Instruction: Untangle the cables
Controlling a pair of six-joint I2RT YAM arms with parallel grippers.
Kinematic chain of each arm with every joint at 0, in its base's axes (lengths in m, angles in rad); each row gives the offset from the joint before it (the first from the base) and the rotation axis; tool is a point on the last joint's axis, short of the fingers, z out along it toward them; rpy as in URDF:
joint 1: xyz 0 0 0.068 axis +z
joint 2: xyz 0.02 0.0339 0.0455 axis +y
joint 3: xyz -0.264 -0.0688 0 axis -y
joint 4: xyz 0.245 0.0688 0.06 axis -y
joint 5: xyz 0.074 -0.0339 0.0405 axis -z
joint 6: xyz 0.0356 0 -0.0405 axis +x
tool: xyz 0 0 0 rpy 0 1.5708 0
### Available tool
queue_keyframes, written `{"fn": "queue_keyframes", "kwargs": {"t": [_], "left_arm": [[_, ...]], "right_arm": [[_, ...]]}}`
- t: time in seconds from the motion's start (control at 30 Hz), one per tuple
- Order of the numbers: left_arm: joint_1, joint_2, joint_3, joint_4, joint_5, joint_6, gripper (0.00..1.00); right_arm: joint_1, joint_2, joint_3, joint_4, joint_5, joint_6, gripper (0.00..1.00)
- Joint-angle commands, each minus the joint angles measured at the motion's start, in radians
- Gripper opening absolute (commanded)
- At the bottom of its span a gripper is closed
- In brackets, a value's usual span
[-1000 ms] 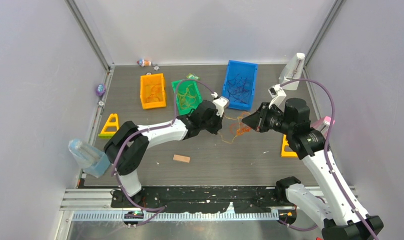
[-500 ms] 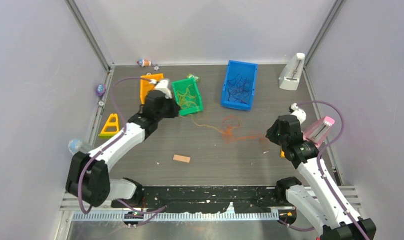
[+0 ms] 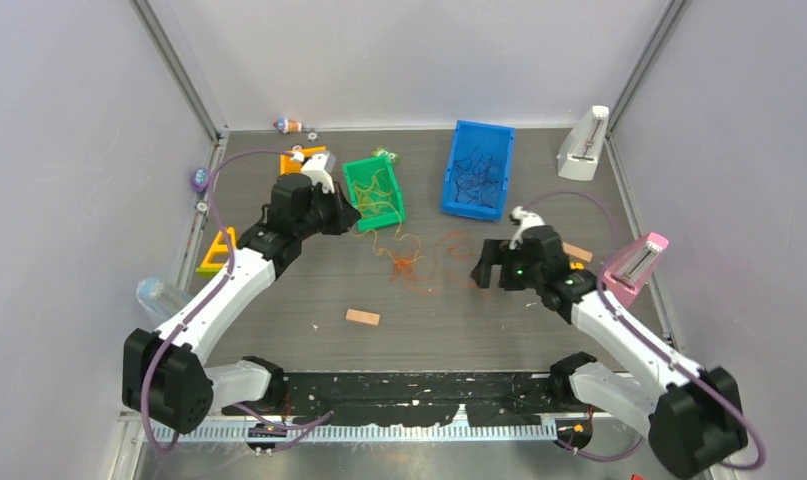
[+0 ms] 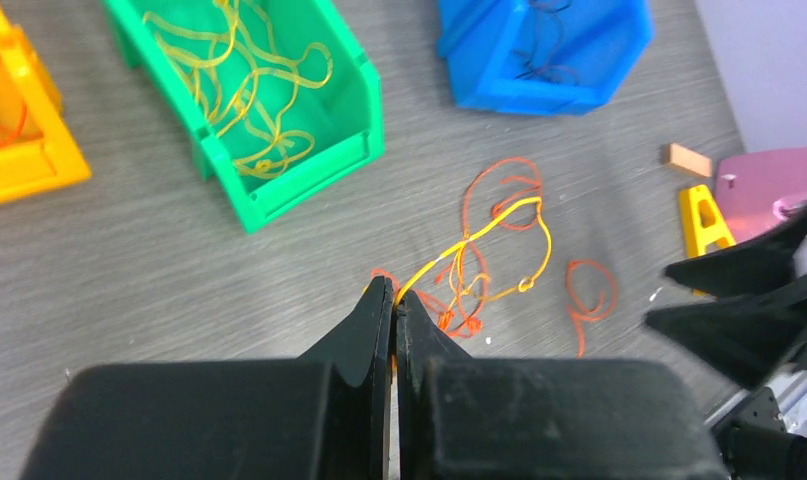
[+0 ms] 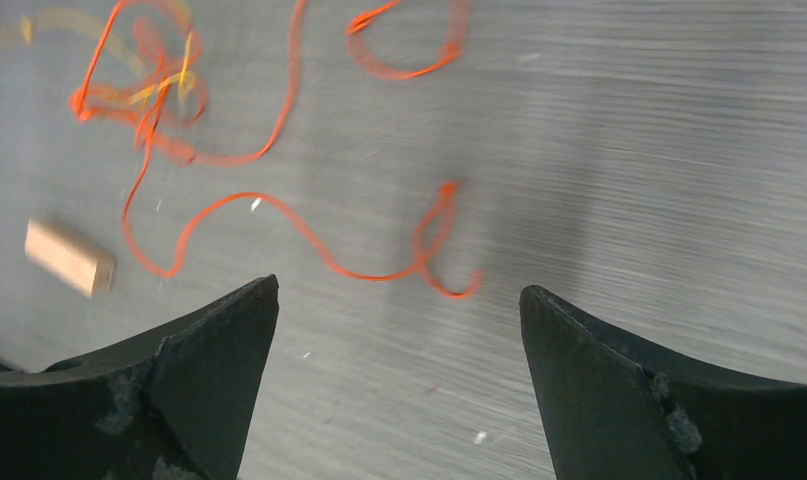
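My left gripper is shut on a thin yellow cable beside the green bin. In the left wrist view the strand leaves the closed fingertips. It runs to a small knot of yellow and orange-red cables on the table. More orange-red loops lie to the right of the knot. My right gripper hovers low just right of those loops, open and holding nothing. An orange-red cable lies just ahead of its tips.
The green bin holds yellow cables, the blue bin dark ones, and the orange bin orange ones. A wooden block lies near the front. A yellow wedge, a bottle and pink and white stands line the sides.
My right gripper has opened, letting go of the orange-red cable, and swung left and low over the table. The left gripper pulled back to the green bin, dragging the knot left.
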Motion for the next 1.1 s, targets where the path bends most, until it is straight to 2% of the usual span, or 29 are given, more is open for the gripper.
{"fn": "queue_keyframes", "kwargs": {"t": [0.0, 0.17, 0.3, 0.53, 0.63, 1.07], "left_arm": [[-0.014, -0.06, 0.108, -0.076, 0.041, 0.053, 0.0], [-0.02, -0.071, 0.165, -0.129, 0.071, 0.069, 0.0], [-0.022, -0.068, 0.199, -0.166, 0.101, 0.068, 0.0], [-0.024, -0.095, 0.226, -0.181, 0.131, 0.039, 0.0], [-0.024, -0.114, 0.258, -0.196, 0.144, 0.034, 0.0], [-0.037, -0.084, 0.546, -0.308, 0.269, 0.035, 0.0]], "right_arm": [[0.198, 0.127, 0.104, 0.122, -0.018, -0.097, 0.95], [0.318, 0.28, 0.14, 0.257, -0.063, -0.158, 0.96], [0.404, 0.375, 0.145, 0.428, -0.054, -0.229, 0.96], [0.469, 0.524, 0.151, 0.609, -0.043, -0.241, 0.95], [0.47, 0.509, 0.08, 0.751, -0.06, -0.216, 0.95], [0.469, 0.266, -0.169, 1.077, -0.101, -0.236, 0.95]]}}
